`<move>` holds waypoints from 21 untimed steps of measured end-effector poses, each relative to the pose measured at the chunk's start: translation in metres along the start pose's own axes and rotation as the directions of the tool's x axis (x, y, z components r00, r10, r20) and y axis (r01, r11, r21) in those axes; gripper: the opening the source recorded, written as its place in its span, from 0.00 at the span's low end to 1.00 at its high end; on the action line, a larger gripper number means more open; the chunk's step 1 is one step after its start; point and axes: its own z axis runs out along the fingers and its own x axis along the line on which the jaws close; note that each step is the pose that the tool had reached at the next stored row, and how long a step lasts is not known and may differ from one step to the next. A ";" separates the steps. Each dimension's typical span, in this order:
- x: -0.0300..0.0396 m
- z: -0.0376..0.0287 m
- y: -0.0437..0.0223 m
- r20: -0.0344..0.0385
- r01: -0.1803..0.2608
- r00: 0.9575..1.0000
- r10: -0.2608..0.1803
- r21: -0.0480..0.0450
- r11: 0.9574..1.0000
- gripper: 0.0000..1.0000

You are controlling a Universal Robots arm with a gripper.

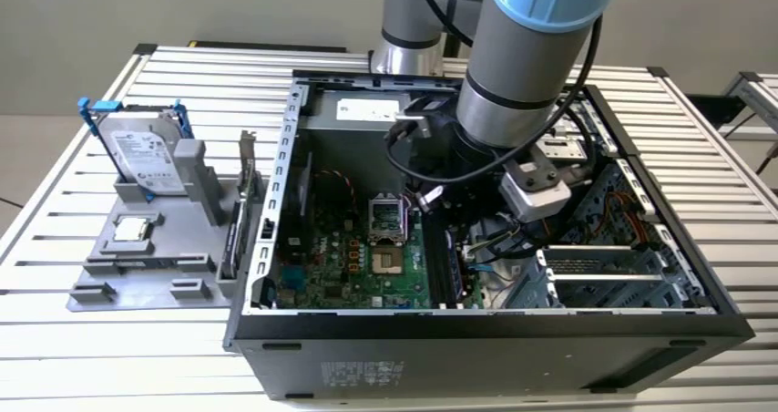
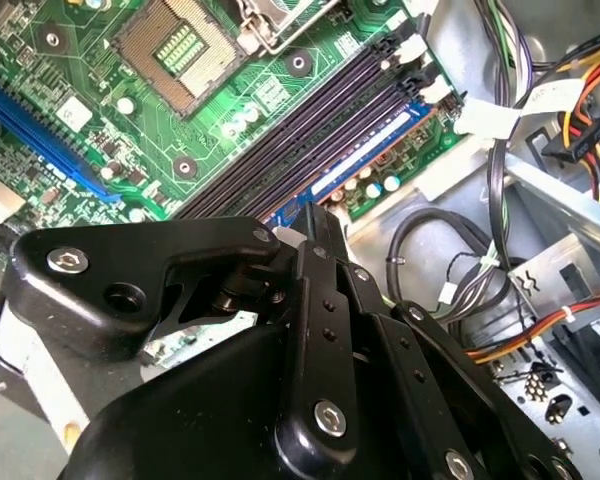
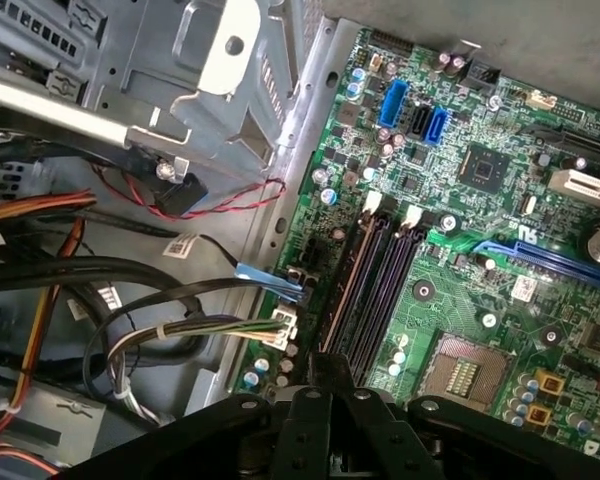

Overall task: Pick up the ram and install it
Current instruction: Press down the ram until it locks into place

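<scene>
Step in hand: seating the ram. The gripper point(image 2: 315, 228) is down inside the open computer case point(image 1: 486, 325), at the end of the arm point(image 1: 523, 75). Its fingers are clenched on a thin dark piece seen edge-on, which I judge to be the ram point(image 3: 331, 368). It sits right over the middle of the memory slots point(image 3: 375, 285), not yet in one as far as I can tell.

Doing it well, my judgement:
- keep the stick parallel to the slot and directly above it, not skewed across two slots
- the white latches point(image 3: 372, 203) at the far slot ends should be tipped open first
- press straight down and evenly, no rocking
- watch the cable bundle point(image 3: 160, 330) just beside the board edge, which could snag the fingers

Counts:
- ram: 1, in the gripper
- memory slots: 2, side by side, beside the processor socket point(image 3: 465, 375)
- white latches seen: 2
- socket: 1, no chip in it
- grey tray point(image 1: 122, 289): 1, on the table at the exterior view's left, well apart from the gripper
- hard drive point(image 1: 144, 157): 1, upright at the tray's far end
- square silver chip point(image 1: 131, 230): 1, flat on the tray
</scene>
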 end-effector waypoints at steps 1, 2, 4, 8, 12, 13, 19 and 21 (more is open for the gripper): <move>0.0000 0.0000 0.0000 0.000 0.005 1.000 -0.005 0.000 1.000 0.00; 0.0000 0.0000 -0.0001 0.000 0.010 1.000 -0.010 0.000 1.000 0.00; 0.0000 0.0000 -0.0002 0.000 0.021 1.000 -0.021 0.000 1.000 0.00; -0.0001 0.0000 -0.0004 0.000 0.043 0.999 -0.043 0.000 0.999 0.00; -0.0001 0.0000 -0.0006 0.001 0.063 0.998 -0.063 0.001 0.998 0.00; -0.0001 0.0000 -0.0007 0.001 0.068 0.998 -0.068 0.001 0.998 0.00; -0.0002 0.0000 -0.0008 0.002 0.097 0.995 -0.097 0.001 0.995 0.00; -0.0003 0.0000 -0.0008 0.002 0.106 0.994 -0.106 0.001 0.994 0.00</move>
